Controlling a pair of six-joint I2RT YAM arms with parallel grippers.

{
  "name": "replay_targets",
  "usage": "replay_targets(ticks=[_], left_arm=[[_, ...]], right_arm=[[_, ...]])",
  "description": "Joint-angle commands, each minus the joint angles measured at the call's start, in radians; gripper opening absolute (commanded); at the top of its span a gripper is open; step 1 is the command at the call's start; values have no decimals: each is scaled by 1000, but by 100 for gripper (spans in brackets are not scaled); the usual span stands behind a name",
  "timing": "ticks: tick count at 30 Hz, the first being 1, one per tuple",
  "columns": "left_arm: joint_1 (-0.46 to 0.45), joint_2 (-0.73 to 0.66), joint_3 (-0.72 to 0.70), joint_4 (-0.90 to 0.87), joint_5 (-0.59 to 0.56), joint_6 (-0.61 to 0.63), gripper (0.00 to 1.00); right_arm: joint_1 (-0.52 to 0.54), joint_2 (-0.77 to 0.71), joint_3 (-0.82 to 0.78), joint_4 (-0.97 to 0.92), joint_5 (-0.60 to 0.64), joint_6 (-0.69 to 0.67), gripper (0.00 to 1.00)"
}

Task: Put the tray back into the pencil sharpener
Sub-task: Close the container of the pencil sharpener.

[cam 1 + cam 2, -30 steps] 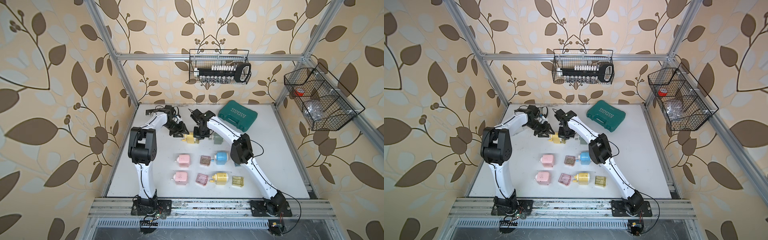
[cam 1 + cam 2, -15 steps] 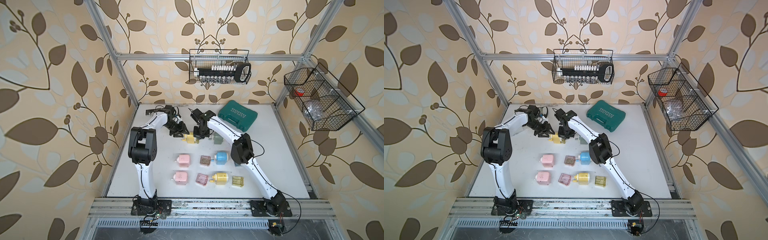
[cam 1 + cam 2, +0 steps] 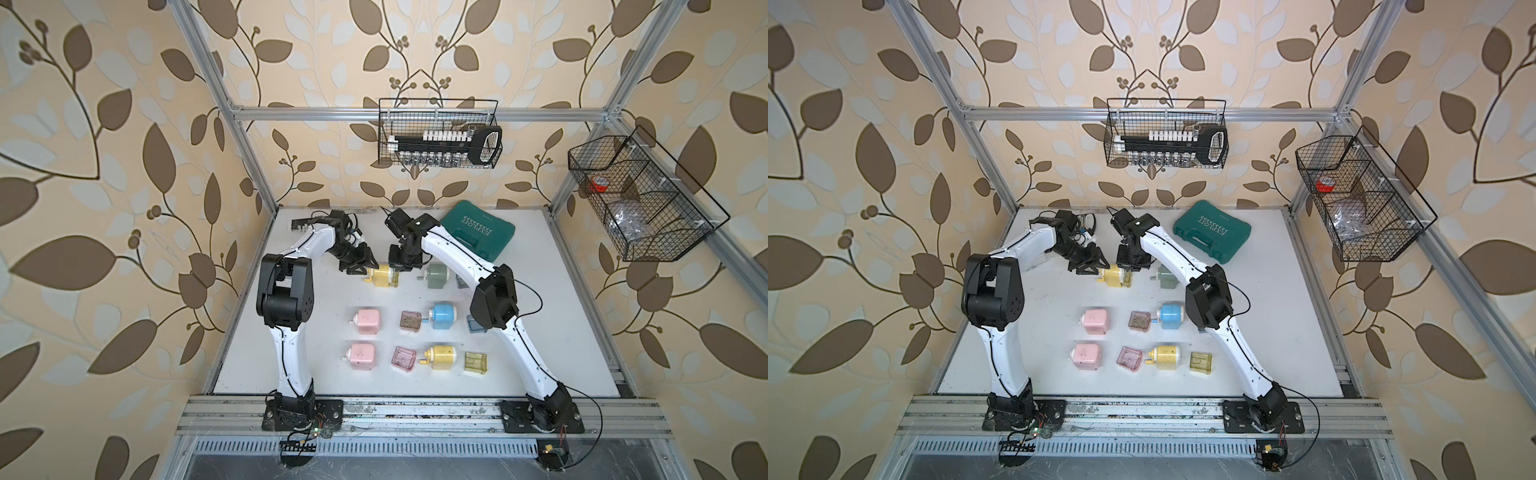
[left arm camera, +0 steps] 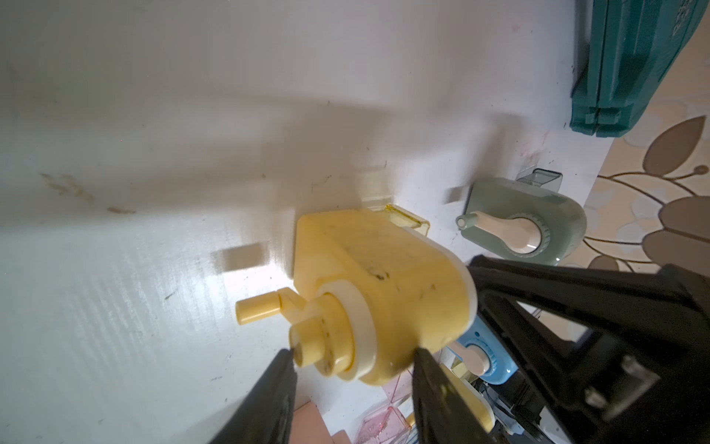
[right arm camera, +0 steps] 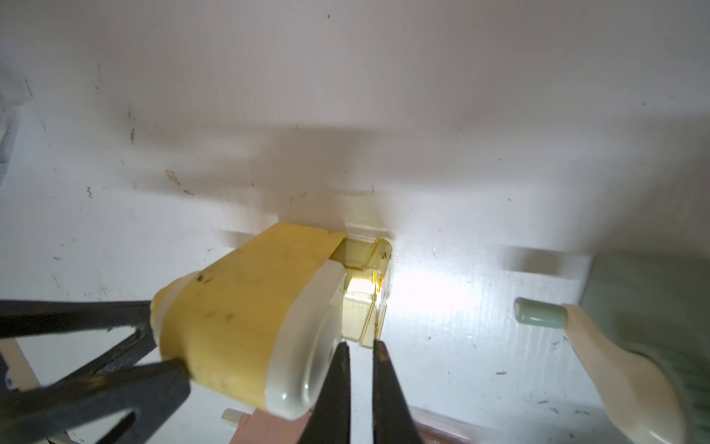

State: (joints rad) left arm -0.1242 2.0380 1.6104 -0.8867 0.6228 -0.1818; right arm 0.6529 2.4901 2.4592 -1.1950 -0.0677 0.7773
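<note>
Right wrist view: tray (image 5: pixel 365 284) sits partly inside sharpener (image 5: pixel 246 326), protruding at 3 o'clock seen from above. Right gripper (image 5: pixel 360 346) hovers empty above its lip; left gripper (image 4: pixel 352 353) clamps the sharpener's 9 o'clock end. Push straight toward 9 o'clock, body braced.

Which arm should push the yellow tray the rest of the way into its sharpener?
Probably right. The right fingers hover empty above the tray's protruding end; the left fingers clamp the yellow sharpener at its crank end, bracing it.

I see only the end of the yellow tray (image 5: pixel 365 292), the rest hidden inside the yellow sharpener (image 5: pixel 246 323), and the green sharpener (image 5: pixel 649 307) is blurred and cut off.
</note>
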Motion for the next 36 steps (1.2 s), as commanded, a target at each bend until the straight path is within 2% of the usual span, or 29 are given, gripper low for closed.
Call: replay_targets(ticks=[1, 20, 36], left_arm=[[-26, 53, -6, -23, -61, 27, 49], [-26, 59, -7, -24, -61, 25, 49], [-25, 62, -7, -24, -61, 24, 49]], right_arm=[[-22, -47, -41, 9, 24, -9, 8], [-18, 79, -73, 53, -66, 16, 0], [-14, 59, -126, 146, -154, 32, 0]])
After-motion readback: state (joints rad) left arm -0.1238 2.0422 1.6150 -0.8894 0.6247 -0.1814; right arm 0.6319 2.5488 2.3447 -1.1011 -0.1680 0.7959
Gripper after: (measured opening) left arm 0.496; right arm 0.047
